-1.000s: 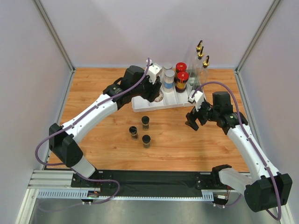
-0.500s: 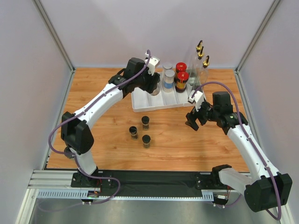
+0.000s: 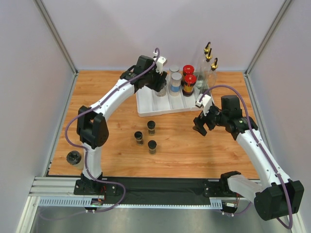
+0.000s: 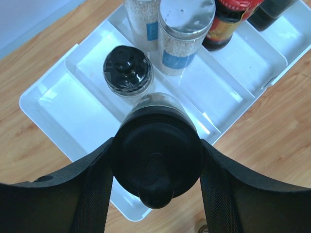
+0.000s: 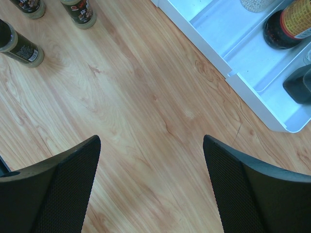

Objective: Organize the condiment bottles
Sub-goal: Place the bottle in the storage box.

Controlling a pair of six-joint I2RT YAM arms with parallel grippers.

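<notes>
Now the left fingers (image 4: 92, 191) are clamped on either side of a medium black-lidded jar (image 4: 155, 155), seen from above in the wrist view. Over the last second the left arm has carried this jar from the near left part of the white divided tray (image 4: 58, 104) towards the tray's far end, nearer the far edge of the table (image 3: 107, 141). The jar hangs over the second compartment from the left, just on the near side of a matching black-lidded jar (image 4: 128, 69) standing there. Whether its base touches the tray floor cannot be told. The placing step therefore appears nearly done, with release to follow. Outward, the leftmost compartment shows only its white floor. The third compartment holds two grey-lidded clear jars (image 4: 187, 19) of white granules. The next holds two red-capped amber jars (image 3: 188, 74). Tall gold-spouted bottles (image 3: 209, 58) stand at the tray's right end; whether they are inside it is unclear. The right fingers (image 5: 63, 194) are spread apart over bare wood with nothing between them, unchanged in place. Three small black-lidded jars (image 3: 151, 126) wait mid-table, and another dark-lidded jar (image 3: 74, 158) sits by the near left corner.
</notes>
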